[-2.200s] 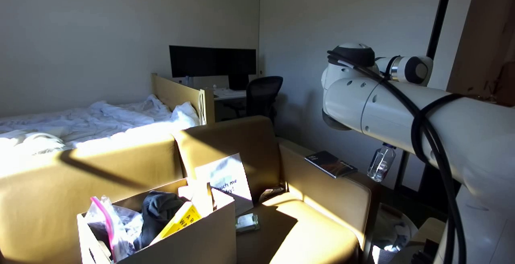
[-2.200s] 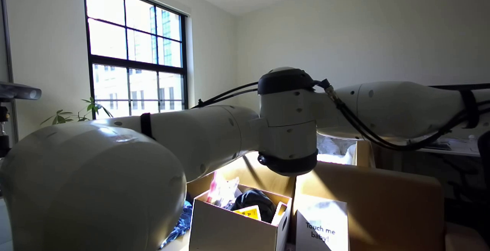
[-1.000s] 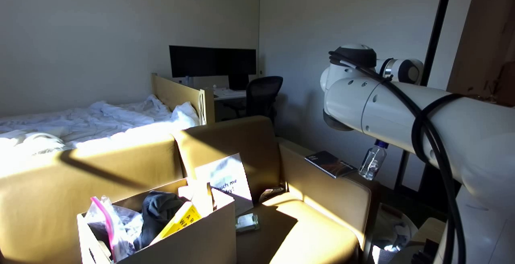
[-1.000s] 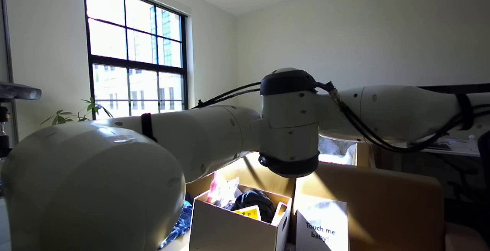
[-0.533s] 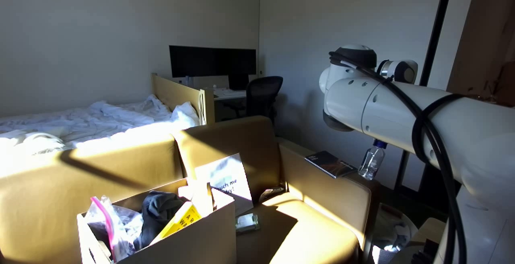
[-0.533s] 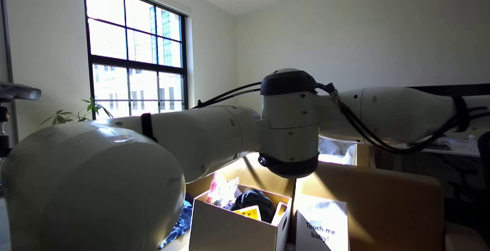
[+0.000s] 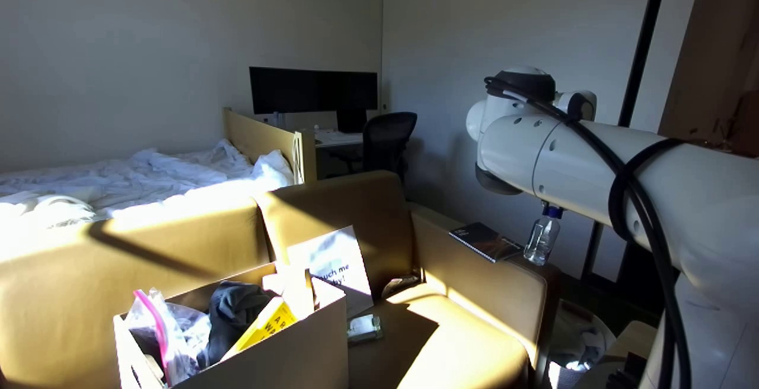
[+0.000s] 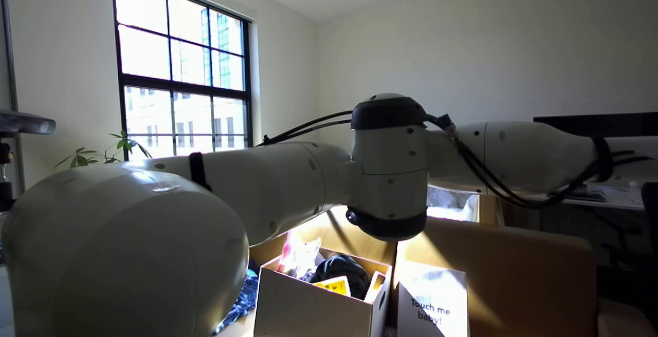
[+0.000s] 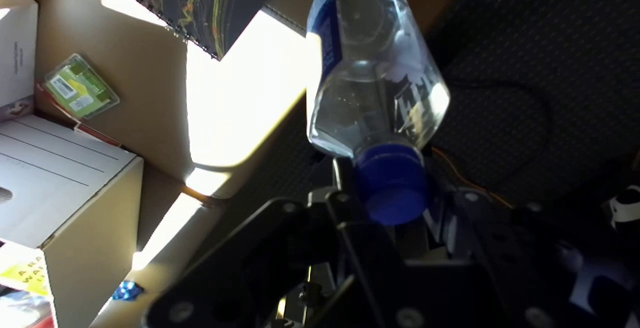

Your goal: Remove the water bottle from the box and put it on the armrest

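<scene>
Wrist view: gripper (image 9: 390, 188), lower centre, pinching the water bottle (image 9: 372, 78) at its blue-capped end.
Water bottle: upper centre there; in an exterior view, right side, slightly tilted, cap up; whether it touches the armrest (image 7: 483, 288) cannot be told.
Armrest: right of centre, notebook (image 7: 486, 242) on top.
Box (image 7: 296, 353): lower left, holding dark cloth (image 7: 234, 306) and a yellow item (image 7: 274, 321).
</scene>
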Robot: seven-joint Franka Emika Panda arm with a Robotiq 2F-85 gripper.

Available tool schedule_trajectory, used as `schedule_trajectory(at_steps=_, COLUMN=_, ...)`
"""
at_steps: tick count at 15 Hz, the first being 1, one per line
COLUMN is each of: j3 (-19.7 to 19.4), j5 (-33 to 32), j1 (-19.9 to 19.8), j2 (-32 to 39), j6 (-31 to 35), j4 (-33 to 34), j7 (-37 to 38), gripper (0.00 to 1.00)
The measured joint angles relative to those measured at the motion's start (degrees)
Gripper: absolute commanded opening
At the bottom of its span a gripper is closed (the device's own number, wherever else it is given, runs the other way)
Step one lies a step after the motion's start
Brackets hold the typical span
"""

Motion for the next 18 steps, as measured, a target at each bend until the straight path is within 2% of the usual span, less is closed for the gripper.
schedule_trajectory(at_steps=18, j3=0.7, j5=-1.0, j1=-0.7, j2=0.0, j6=0.4, j4=-0.1, j7=0.0, gripper=0.1)
